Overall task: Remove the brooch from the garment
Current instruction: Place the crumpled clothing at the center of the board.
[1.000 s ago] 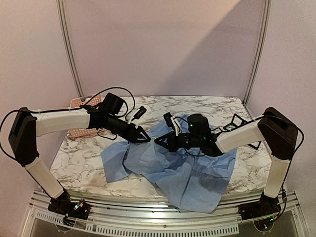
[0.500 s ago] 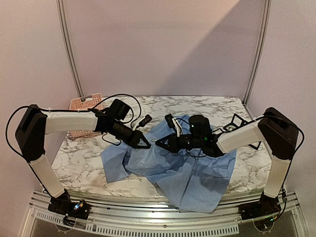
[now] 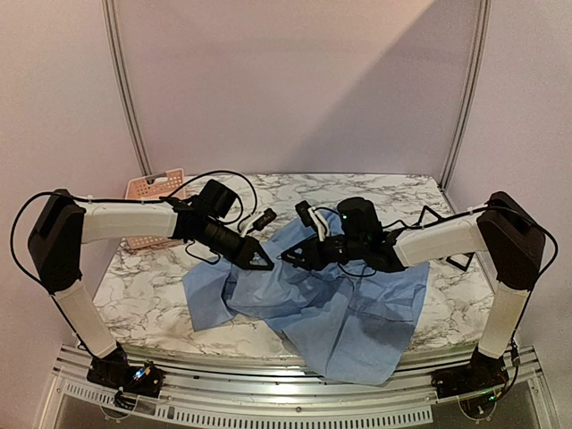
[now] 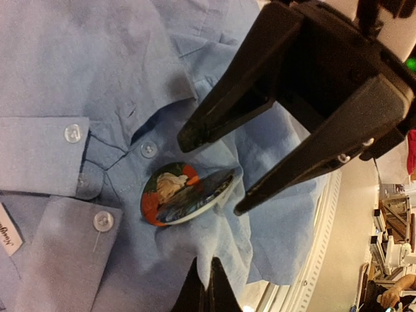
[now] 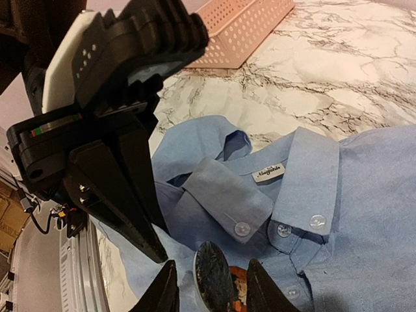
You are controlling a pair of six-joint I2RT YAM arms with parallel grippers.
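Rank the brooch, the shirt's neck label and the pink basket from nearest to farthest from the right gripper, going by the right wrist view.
1. brooch: between the right gripper fingers, bottom centre.
2. neck label: inside the shirt collar, mid-view.
3. pink basket: at the top, on the table beyond the shirt.

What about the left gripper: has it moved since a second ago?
Yes. In the top view the left gripper has shifted slightly right and toward the near edge, farther from the pink basket.
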